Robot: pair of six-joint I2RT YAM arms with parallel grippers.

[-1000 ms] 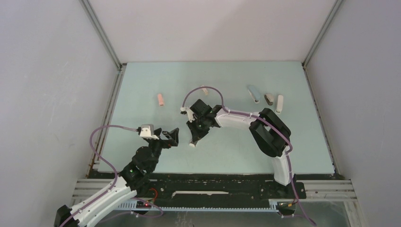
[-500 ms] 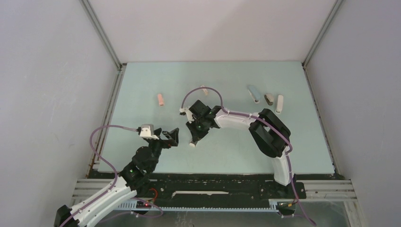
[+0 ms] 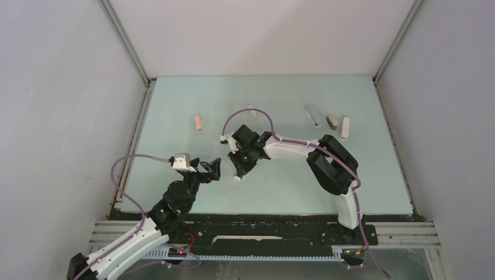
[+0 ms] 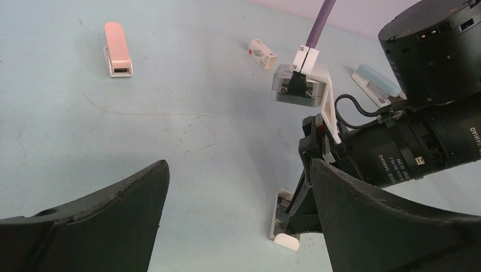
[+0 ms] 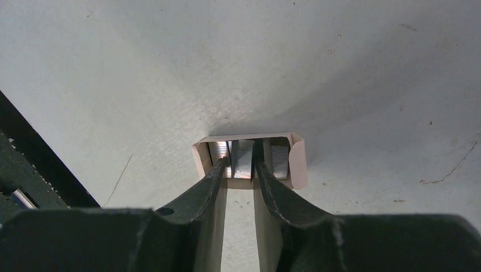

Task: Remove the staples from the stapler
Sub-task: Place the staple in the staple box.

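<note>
A small white stapler lies open on the pale green table, also seen in the left wrist view and the right wrist view. Its channel holds silver-grey metal pieces. My right gripper points down into it, and its fingertips are opening around the middle silver strip, the staples. My left gripper hovers just left of the stapler, open and empty. The right arm's wrist fills the right side of the left wrist view.
A pink stapler lies at the back left. A small white-and-red block lies behind the right wrist. A blue stapler, a grey-brown one and a white one lie at the back right. Walls enclose the table.
My right wrist has shifted slightly to the left over the white stapler. The left arm and the stapler have not moved.
</note>
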